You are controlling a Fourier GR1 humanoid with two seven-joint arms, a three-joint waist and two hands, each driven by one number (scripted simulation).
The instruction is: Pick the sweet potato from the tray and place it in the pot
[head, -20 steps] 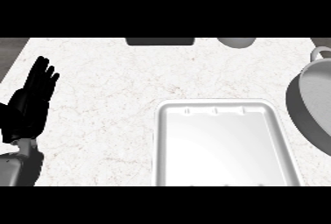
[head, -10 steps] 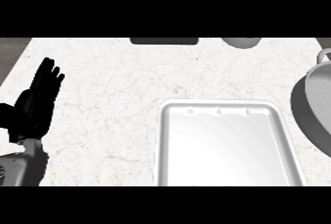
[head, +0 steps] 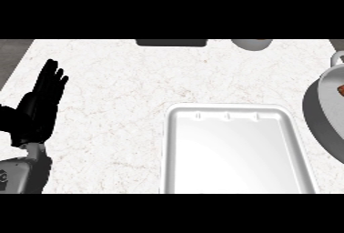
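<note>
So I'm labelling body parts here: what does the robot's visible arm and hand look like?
Only the left hand shows: matt black all over, with slim fingers and a thumb. Below it sits a smooth grey forearm with a small dark marking near its left edge. No cables visible.

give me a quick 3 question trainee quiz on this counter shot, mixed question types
1. True or false: the white tray holds nothing that can be seen.
2. Multiple choice: where does the left hand show? A) over the tray B) at the view's left, fingers up, open C) inside the pot
3. Fill in: a reddish-brown thing, only partly in view, lies inside the grey ____ at the right edge.

Key:
1. true
2. B
3. pot
</note>
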